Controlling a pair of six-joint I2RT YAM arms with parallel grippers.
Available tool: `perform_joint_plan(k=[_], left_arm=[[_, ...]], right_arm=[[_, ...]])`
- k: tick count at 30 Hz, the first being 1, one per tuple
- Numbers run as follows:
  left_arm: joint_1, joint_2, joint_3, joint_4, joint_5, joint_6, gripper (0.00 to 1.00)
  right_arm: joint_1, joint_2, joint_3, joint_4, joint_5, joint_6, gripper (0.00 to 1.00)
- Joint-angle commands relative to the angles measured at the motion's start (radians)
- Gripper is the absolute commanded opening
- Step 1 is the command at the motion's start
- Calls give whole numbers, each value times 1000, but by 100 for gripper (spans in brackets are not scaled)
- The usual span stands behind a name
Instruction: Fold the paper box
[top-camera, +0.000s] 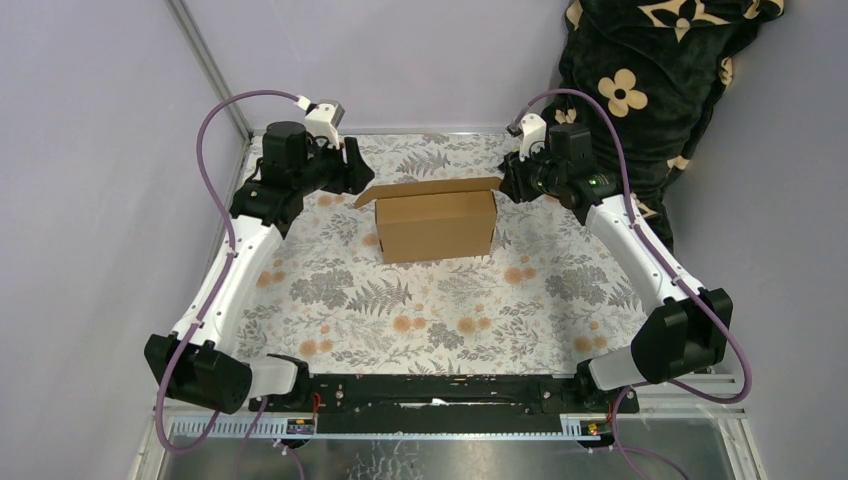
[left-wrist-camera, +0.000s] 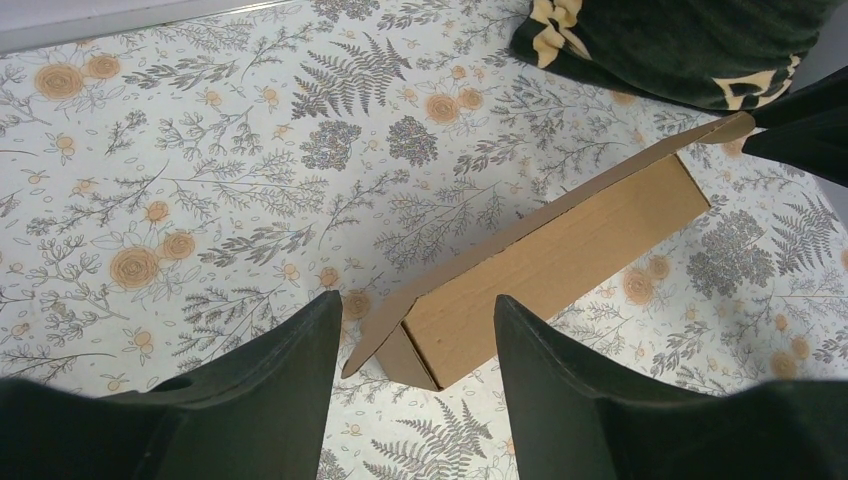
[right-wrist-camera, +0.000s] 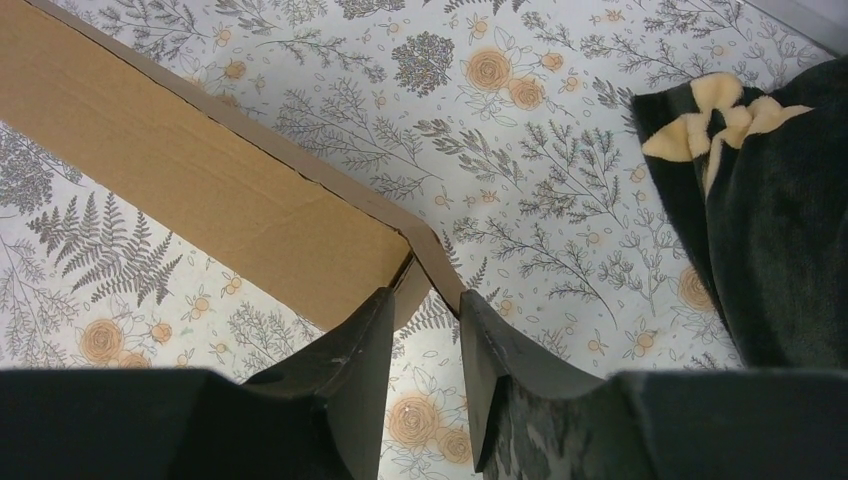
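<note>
The paper box (top-camera: 436, 225) is plain brown cardboard. It stands on its long side at the back middle of the floral cloth, with a lid flap (top-camera: 425, 188) sticking out along its top. My left gripper (top-camera: 362, 170) is open just off the box's left end. In the left wrist view the box (left-wrist-camera: 570, 250) has its near corner between the spread fingers of that gripper (left-wrist-camera: 418, 300), apart from both. My right gripper (top-camera: 505, 180) is at the box's right end. In the right wrist view that gripper (right-wrist-camera: 427, 295) is narrowly open, and the corner of the box's (right-wrist-camera: 200, 170) flap reaches its fingertips (right-wrist-camera: 470, 310).
A black blanket with cream flowers (top-camera: 640, 80) hangs at the back right, close behind the right arm, and shows in the right wrist view (right-wrist-camera: 770, 200). Grey walls and a metal post (top-camera: 210, 60) bound the back and left. The floral cloth (top-camera: 420, 310) covers the table.
</note>
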Motion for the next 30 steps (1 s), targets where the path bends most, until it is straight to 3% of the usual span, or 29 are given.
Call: perform_joint_plan(k=[1,30], left_arm=[[5,7,20,-3,21,21,65],[6,-18,-24,4,15,-4,64]], right_arm=[[8,-7,39,55,-10,-16,37],[9,29,64,74,-13,-7,25]])
